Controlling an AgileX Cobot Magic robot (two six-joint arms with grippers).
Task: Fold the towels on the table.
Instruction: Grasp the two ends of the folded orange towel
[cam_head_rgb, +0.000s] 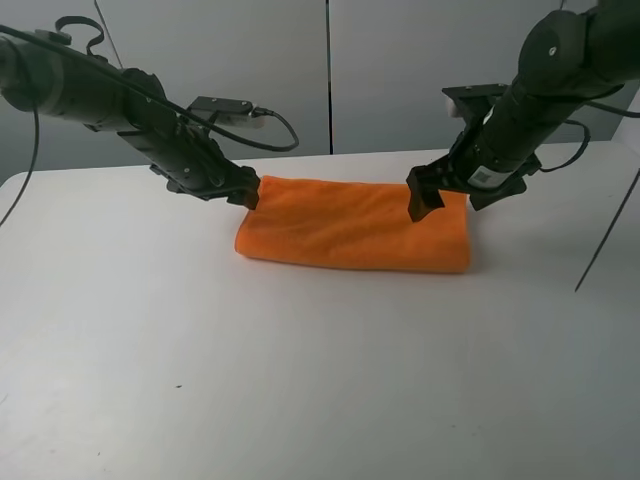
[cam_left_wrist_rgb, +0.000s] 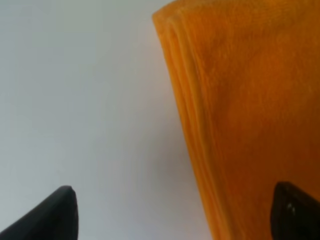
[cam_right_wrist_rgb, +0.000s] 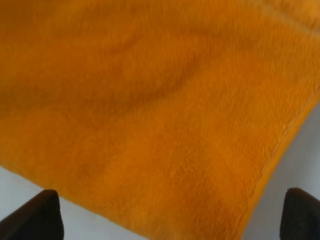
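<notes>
Across the far middle of the table (cam_head_rgb: 300, 380), seen from the high cam, we find the towel (cam_head_rgb: 355, 225) lying as a long folded strip. Its near edge is thick and rounded, so we judge at least one fold is done. The left gripper (cam_head_rgb: 235, 190) sits at the strip's left far corner and the right gripper (cam_head_rgb: 450, 200) over its right end, prob. because each arm takes one end for the next fold. On to the left wrist cam: the left gripper (cam_left_wrist_rgb: 175, 220) has its jaws wide apart and straddles the towel (cam_left_wrist_rgb: 240, 100) at its layered short edge, one finger over cloth, the other over bare table (cam_left_wrist_rgb: 75, 100), w/ nothing clamped. Right wrist cam: the right gripper (cam_right_wrist_rgb: 168, 217) is likewise spread wide above the towel (cam_right_wrist_rgb: 150, 100), holding nothing. Whether either pincer's tips touch the cloth we can't tell.
</notes>
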